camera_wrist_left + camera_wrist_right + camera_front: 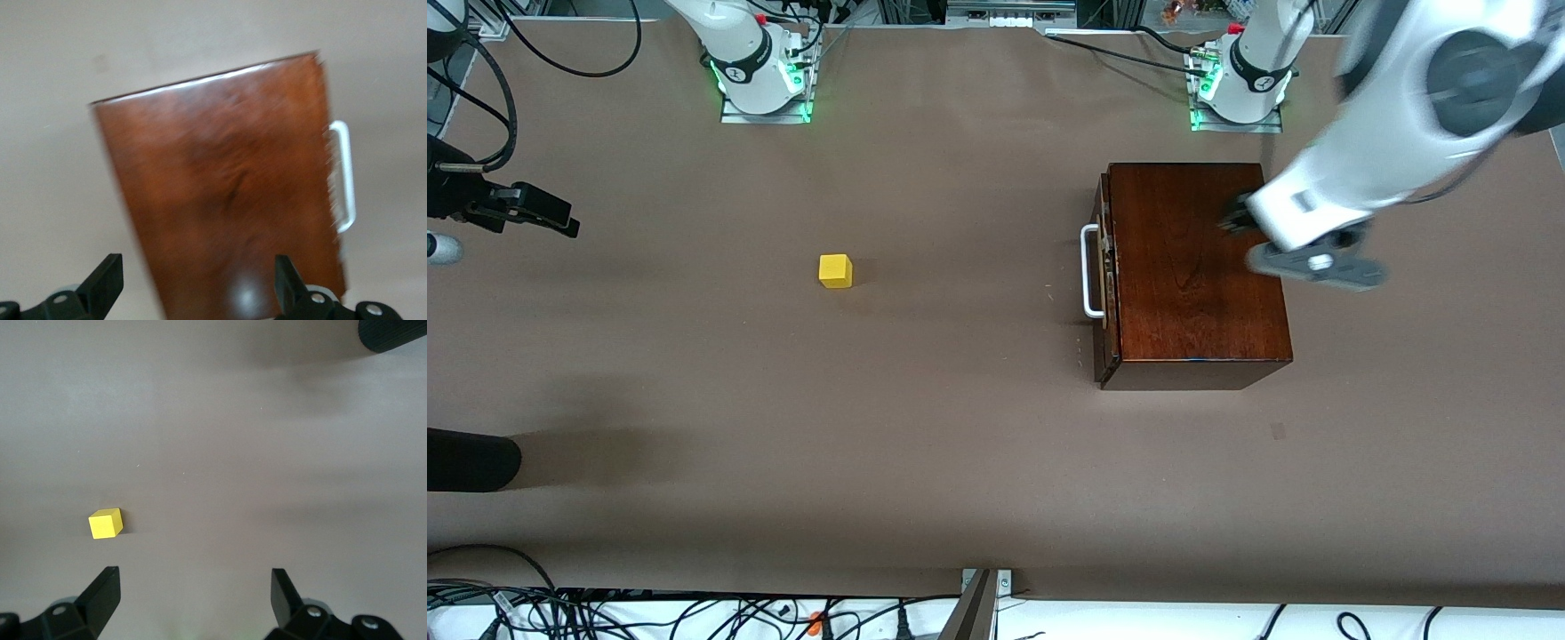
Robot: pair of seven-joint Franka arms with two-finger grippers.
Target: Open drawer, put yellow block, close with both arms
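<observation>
Yellow block (106, 523) on table, well below right end effector (193, 593)

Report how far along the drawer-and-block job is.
Done: nothing yet. The drawer is shut in the wooden box, and the yellow block sits on the table toward the right arm's end. In hand: the open left gripper is over the box; the open right gripper waits empty. Left: open, load, close.

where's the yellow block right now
In the front view the yellow block sits alone on the bare table, toward the right arm's end, well apart from the wooden box.
</observation>
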